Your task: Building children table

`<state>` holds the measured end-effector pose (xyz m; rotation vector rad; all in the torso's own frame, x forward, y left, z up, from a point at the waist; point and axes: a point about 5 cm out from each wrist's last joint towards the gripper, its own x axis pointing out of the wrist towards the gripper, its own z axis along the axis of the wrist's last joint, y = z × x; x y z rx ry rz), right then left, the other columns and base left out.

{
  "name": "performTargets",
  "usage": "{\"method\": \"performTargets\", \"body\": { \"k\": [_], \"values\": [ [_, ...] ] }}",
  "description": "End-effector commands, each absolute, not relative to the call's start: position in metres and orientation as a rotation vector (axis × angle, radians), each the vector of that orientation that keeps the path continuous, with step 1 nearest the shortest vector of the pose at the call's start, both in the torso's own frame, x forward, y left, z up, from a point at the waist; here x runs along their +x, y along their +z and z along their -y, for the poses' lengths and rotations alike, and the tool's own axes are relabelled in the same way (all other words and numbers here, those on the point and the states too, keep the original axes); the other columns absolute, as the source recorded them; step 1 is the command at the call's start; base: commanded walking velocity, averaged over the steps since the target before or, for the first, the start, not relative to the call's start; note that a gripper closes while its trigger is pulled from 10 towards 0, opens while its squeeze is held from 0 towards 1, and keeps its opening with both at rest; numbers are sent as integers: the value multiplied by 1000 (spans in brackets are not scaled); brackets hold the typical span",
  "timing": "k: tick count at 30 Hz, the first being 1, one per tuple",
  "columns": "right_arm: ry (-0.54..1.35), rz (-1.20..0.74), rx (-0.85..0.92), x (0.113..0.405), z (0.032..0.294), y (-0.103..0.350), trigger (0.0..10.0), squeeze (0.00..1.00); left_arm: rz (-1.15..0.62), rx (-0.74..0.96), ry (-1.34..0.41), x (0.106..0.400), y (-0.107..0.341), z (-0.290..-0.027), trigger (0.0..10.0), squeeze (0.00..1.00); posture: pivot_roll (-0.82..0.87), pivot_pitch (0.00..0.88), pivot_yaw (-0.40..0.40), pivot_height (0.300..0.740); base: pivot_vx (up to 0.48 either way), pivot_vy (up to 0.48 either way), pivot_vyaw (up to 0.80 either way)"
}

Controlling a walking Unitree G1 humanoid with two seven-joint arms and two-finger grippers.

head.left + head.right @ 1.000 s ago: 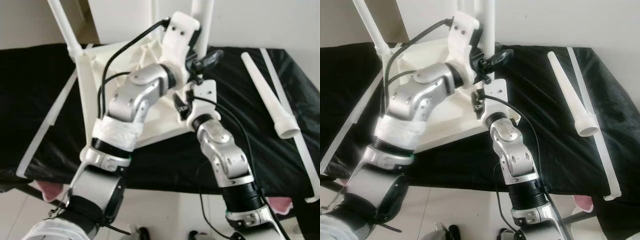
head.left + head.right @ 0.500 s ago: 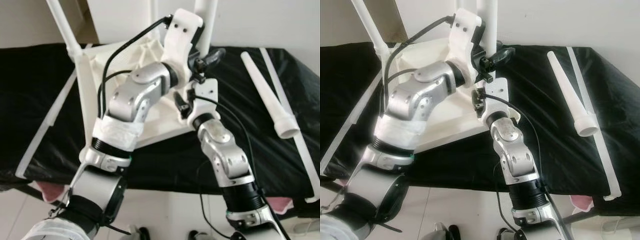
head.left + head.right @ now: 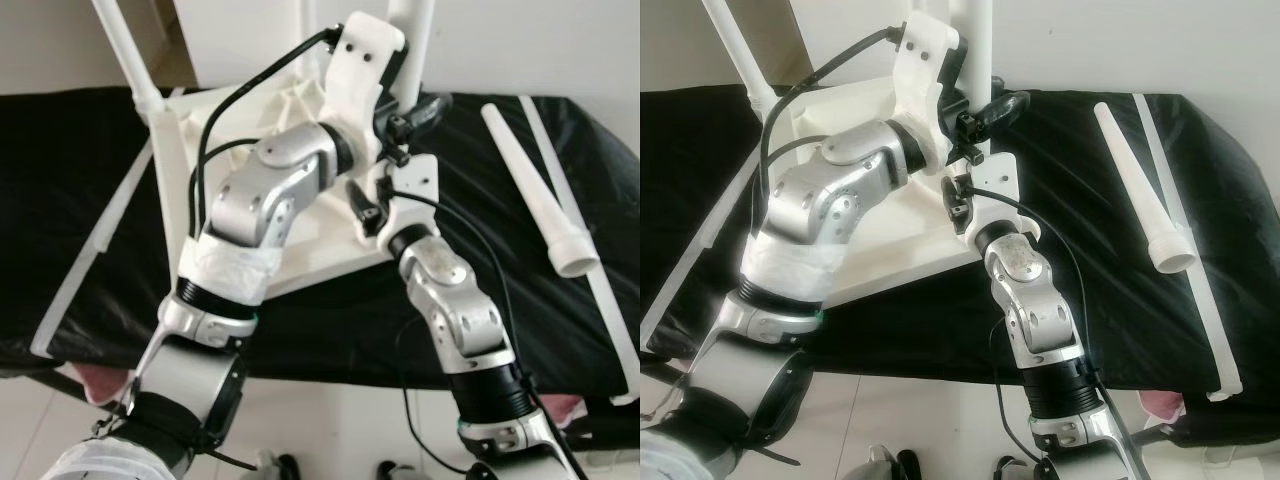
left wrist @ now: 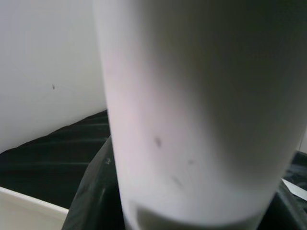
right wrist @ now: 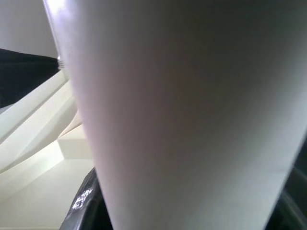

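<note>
On the black-covered bed (image 3: 80, 180), toward 12 o'clock, the white top (image 3: 250, 230) of the children's table is laid upside down, so that its sockets face up and legs can be fitted from above. 1 leg (image 3: 128, 55) is seen standing at its 10 o'clock corner. A 2nd leg (image 3: 978, 40) rises at the corner nearest the arms, and both tools are gathered on it. The left tool (image 3: 410, 112) is held against this leg, its black fingers wrapped across the shaft, which looms white and close in the left wrist view; it is judged to be clenched on the leg, probably to keep it upright and to press or twist it into the socket. The right tool (image 3: 372, 205) is set lower, near the leg's foot at the corner of the top, probably to steady the joint; whether its fingers are clamped or released cannot be told, though the shaft is seen very close in the right wrist view.

At 3 o'clock, well apart from the top, a spare leg (image 3: 1145, 185) is laid on the cover, with a long white strip (image 3: 1190, 240) just beside it. Another strip (image 3: 85, 265) lies at 9 o'clock. The left arm's black cable is looped over the top, and the crossed arms themselves crowd the corner, so the socket is hidden.
</note>
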<state>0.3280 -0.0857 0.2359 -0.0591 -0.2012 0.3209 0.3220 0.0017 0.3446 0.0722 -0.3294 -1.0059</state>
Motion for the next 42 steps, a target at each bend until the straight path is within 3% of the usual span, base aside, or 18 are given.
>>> {"method": "performTargets", "body": {
  "k": [1,2,20,21,31,32,42],
  "values": [
    [205,141,5,336,116,229,10000,0,317,92,-1219,305,337,10,10000,710,-114,145,67,740,0,0,0],
    [214,138,10,336,117,230,10000,0,319,94,-1237,303,336,10,10000,1000,-114,145,66,740,0,0,0],
    [323,128,21,336,125,237,10000,0,352,201,-1325,293,330,9,10000,1000,-115,158,66,740,0,0,0],
    [331,127,25,336,126,237,10000,0,354,215,-1327,293,328,9,10000,0,-115,158,65,740,0,0,0],
    [414,118,20,333,128,238,10000,0,341,250,-1390,288,320,5,10000,0,-115,157,67,740,0,0,0],
    [420,117,15,333,129,238,10000,0,340,249,-1406,286,319,5,10000,1000,-115,157,68,740,0,0,0],
    [451,128,-19,334,130,240,10000,0,325,245,-1447,283,316,3,10000,1000,-108,158,67,740,0,0,0]
  ]
}}
